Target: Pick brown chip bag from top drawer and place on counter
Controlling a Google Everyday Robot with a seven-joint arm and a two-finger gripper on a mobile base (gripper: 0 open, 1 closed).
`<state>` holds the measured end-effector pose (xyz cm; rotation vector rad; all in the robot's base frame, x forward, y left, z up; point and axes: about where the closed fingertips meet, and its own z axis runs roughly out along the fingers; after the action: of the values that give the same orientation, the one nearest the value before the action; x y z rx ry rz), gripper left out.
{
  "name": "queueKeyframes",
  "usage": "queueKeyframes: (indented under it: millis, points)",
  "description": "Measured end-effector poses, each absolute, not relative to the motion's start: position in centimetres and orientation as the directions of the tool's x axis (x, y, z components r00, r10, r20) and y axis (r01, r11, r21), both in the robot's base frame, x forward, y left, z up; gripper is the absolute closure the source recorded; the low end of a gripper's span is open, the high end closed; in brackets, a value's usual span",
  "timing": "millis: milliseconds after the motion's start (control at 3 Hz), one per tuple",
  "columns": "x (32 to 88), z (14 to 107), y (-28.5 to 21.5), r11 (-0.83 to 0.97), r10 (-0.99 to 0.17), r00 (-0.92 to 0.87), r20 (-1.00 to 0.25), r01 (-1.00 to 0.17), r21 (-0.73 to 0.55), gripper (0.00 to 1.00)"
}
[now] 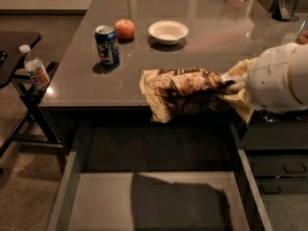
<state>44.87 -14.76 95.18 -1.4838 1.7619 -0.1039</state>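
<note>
The brown chip bag hangs crumpled in the air over the counter's front edge, with its cream end drooping at the left. My gripper comes in from the right behind a white arm housing and is shut on the bag's right end. The top drawer is pulled out below, and its light-grey bottom carries the bag's shadow. The counter stretches behind the bag.
On the counter stand a blue soda can, a red apple and a white bowl. Dark items sit at the far right corner. A black side table with a water bottle stands left. Smaller dark drawers are at the right.
</note>
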Motion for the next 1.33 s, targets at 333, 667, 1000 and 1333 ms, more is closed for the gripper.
queueKeyframes:
  millis: [333,667,1000,1333]
  points:
    - [50.5,96.3,-15.4,0.316,-0.865,0.020,-0.502,-0.756,-0.573,1.00]
    - [56.3,97.8,-16.5,0.356,-0.863,-0.005,-0.504,-0.715,-0.602,1.00]
    - [60.2,97.2,-17.9,0.396,-0.860,-0.048,-0.508,-0.692,-0.604,1.00]
    - [62.0,94.9,-18.4,0.415,-0.852,-0.070,-0.518,-0.693,-0.589,1.00]
